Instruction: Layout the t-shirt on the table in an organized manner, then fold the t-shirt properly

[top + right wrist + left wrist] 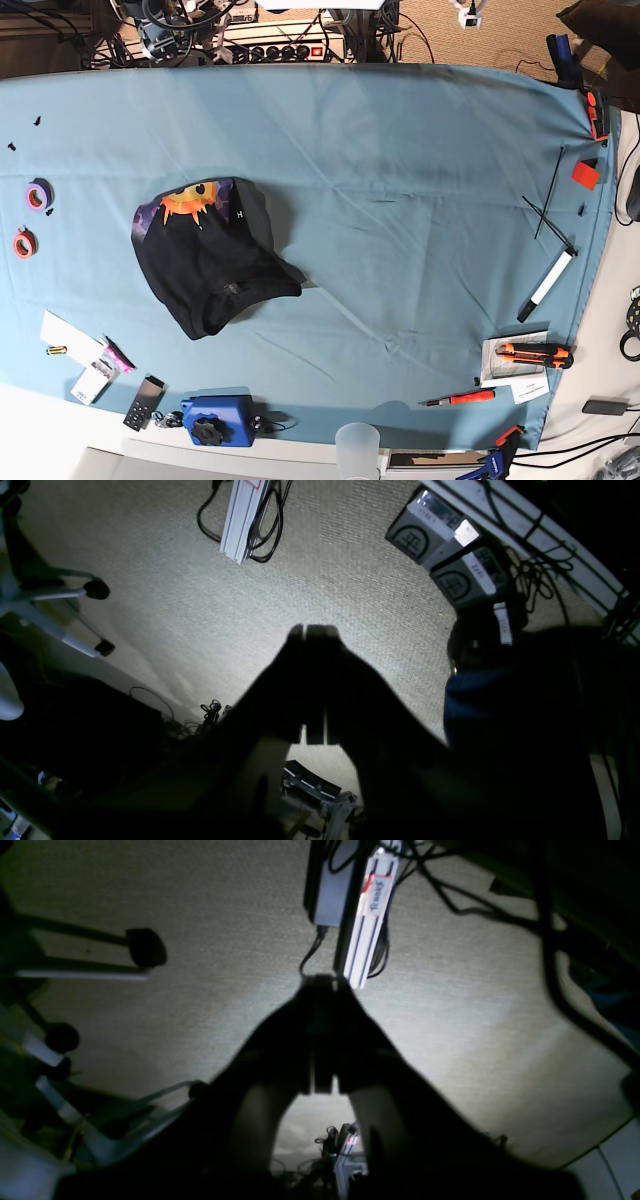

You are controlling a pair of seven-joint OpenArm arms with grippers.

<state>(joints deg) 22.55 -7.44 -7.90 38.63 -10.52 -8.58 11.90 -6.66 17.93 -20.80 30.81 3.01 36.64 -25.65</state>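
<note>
The t-shirt (pixel 210 265), black with an orange sun print near its top edge, lies bunched in a rough heap on the left half of the table (pixel 400 200), which is covered in teal cloth. Neither arm shows in the base view. In the left wrist view my left gripper (pixel 322 980) is shut with nothing in it, and beyond it is beige carpet. My right gripper (pixel 312 627) is likewise shut and empty over the carpet. Neither wrist view shows the t-shirt or the table.
Along the table's edges lie tape rolls (pixel 38 193), a white marker (pixel 545 285), an orange knife (pixel 535 352), a red screwdriver (pixel 460 399), a blue device (pixel 215 420) and a clear cup (pixel 358 445). On the floor are chair legs (pixel 55 592), an aluminium rail (pixel 372 915) and grey boxes (pixel 450 555).
</note>
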